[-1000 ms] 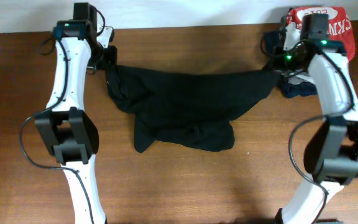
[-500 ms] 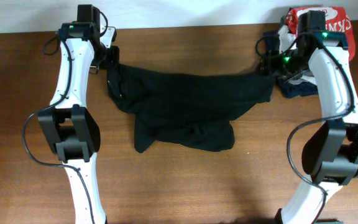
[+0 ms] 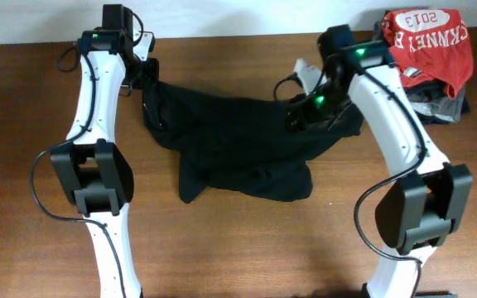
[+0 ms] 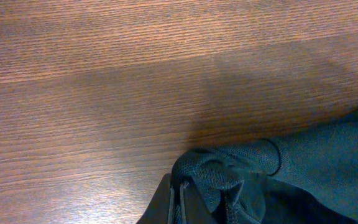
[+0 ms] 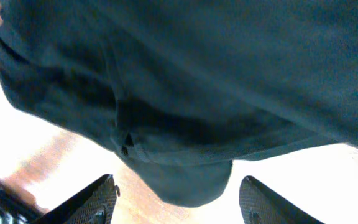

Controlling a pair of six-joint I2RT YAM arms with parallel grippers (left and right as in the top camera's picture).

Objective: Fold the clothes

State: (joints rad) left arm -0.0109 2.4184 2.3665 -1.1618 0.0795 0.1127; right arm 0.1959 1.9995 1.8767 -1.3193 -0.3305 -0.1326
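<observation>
black shirt (image 3: 247, 145) sprawled and rumpled across the middle of the wooden surface (image 3: 247, 248), widest along its far edge, bunched into a crumpled lobe on the near side. left claw (image 3: 143, 81) at the far-left corner of the cloth, clenched on a pinch of the black shirt; from the left wrist view, gathered hem folds wedged right at the fingers (image 4: 163, 208), bare wood beyond. right claw (image 3: 301, 116) over the right part of the fabric, released, fingers (image 5: 95, 202) spread wide, no cloth in the gap. red shirt (image 3: 427, 45) printed "2013" in the far-right corner, apart from the black one, dark folded garments (image 3: 441, 103) just on its near side.
</observation>
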